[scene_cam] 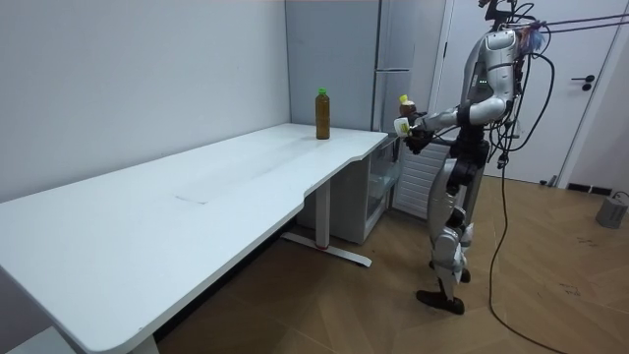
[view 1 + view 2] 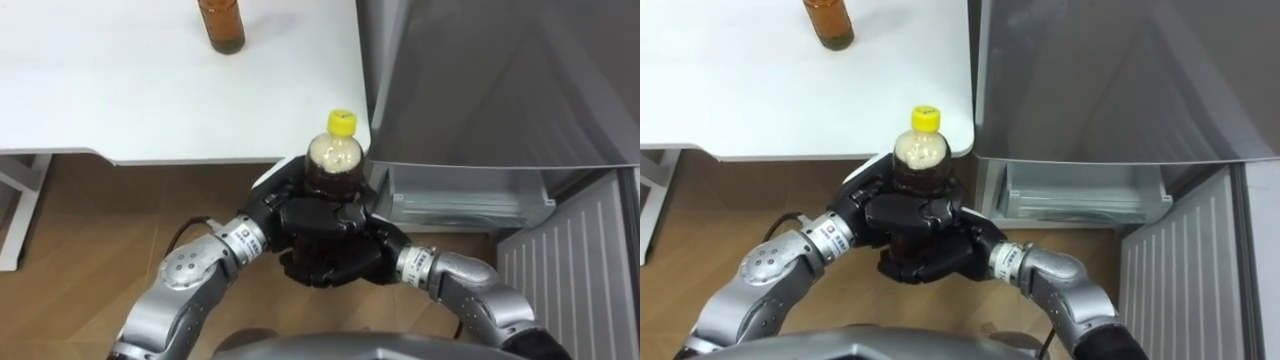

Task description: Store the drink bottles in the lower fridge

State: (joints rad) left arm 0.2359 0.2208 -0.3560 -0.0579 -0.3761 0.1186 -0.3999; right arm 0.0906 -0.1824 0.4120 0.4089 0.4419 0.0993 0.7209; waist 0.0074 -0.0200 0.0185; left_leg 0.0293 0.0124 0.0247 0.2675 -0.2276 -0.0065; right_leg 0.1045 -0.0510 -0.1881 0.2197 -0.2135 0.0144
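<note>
A dark drink bottle with a yellow cap [image 2: 337, 155] [image 2: 920, 150] stands upright between both my hands, in front of my chest. My left hand [image 2: 283, 208] [image 2: 872, 208] curls round its left side and my right hand [image 2: 352, 248] [image 2: 943, 252] wraps it from the right and below. In the room view the held bottle [image 1: 404, 105] is beside the table's end, facing the fridge [image 1: 403, 98]. A second bottle of amber drink [image 2: 221, 24] [image 2: 828, 23] [image 1: 321, 114] stands on the white table [image 2: 150, 90] near its far edge. The lower fridge compartment [image 2: 460, 195] [image 2: 1080, 195] is open just right of the bottle.
The open fridge door [image 2: 575, 260] [image 2: 1185, 270] with ribbed shelves hangs at the lower right. The table's corner [image 2: 355, 140] lies close to the held bottle. Wooden floor [image 2: 90, 250] spreads below. I stand in front of the table end and the fridge.
</note>
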